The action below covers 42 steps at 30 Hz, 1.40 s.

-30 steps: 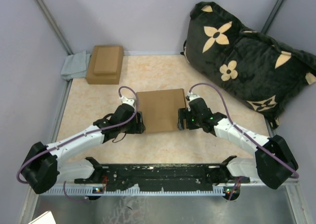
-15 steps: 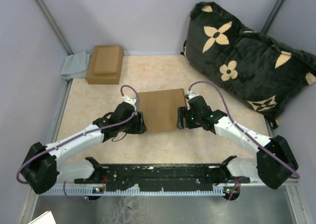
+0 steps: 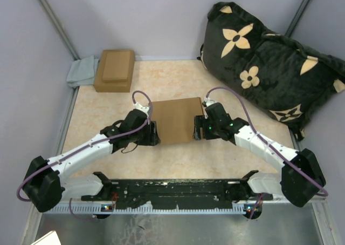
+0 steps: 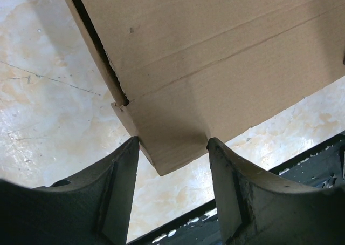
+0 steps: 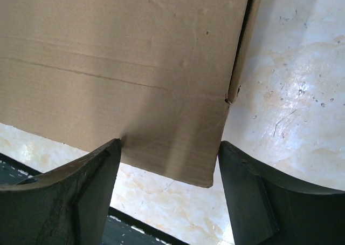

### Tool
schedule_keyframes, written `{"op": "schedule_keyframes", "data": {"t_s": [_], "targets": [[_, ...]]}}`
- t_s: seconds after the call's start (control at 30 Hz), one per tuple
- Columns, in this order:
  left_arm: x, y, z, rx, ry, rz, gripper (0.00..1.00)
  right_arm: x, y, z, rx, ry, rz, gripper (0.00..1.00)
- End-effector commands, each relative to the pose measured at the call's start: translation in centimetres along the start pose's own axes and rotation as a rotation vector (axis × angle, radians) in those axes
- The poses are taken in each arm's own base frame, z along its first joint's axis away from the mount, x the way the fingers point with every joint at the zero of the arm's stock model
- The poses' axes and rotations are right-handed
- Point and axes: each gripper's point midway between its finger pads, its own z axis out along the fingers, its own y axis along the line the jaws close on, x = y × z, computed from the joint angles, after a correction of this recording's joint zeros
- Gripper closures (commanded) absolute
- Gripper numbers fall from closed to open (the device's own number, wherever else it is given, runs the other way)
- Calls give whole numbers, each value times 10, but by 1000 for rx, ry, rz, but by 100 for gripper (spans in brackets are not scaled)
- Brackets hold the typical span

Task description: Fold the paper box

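The paper box (image 3: 175, 120) is a flat brown cardboard rectangle lying in the middle of the table. My left gripper (image 3: 154, 133) is at its near-left corner and my right gripper (image 3: 196, 131) at its near-right corner. In the left wrist view the left gripper (image 4: 172, 142) is open, with the corner of the cardboard (image 4: 205, 50) between its fingers (image 4: 121, 191). In the right wrist view the right gripper (image 5: 170, 145) is open wide, and the cardboard's corner (image 5: 124, 56) reaches down between its fingers (image 5: 253, 196). A slit shows at each side edge.
A stacked pair of smaller brown boxes (image 3: 114, 69) stands at the back left beside a grey cloth (image 3: 81, 71). A large black cushion with tan flowers (image 3: 269, 67) fills the back right. The black base rail (image 3: 172, 192) runs along the near edge.
Both grippers have edged slightly away from the bases along the box's sides. The box has barely shifted.
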Motion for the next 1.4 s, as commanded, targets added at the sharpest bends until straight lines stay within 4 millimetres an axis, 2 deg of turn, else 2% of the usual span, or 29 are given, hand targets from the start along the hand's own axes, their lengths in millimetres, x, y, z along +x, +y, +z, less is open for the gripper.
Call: {"op": "schedule_keyframes", "data": {"t_s": [0.0, 0.63, 0.93, 1.2, 1.37], "targets": [[-7, -12, -5, 32, -2, 3, 40, -24, 19, -14, -53, -60, 6, 27], [-6, -23, -9, 74, 32, -18, 40, -27, 23, -20, -53, -41, 4, 27], [-2, -16, -4, 47, 35, -23, 40, -23, 19, -13, -42, -28, -15, 29], [-7, -31, -8, 116, 30, -36, 40, -20, 18, -13, -41, -19, -12, 31], [-10, -31, -9, 111, 17, -37, 40, -24, 20, -17, -43, -29, -13, 29]]}}
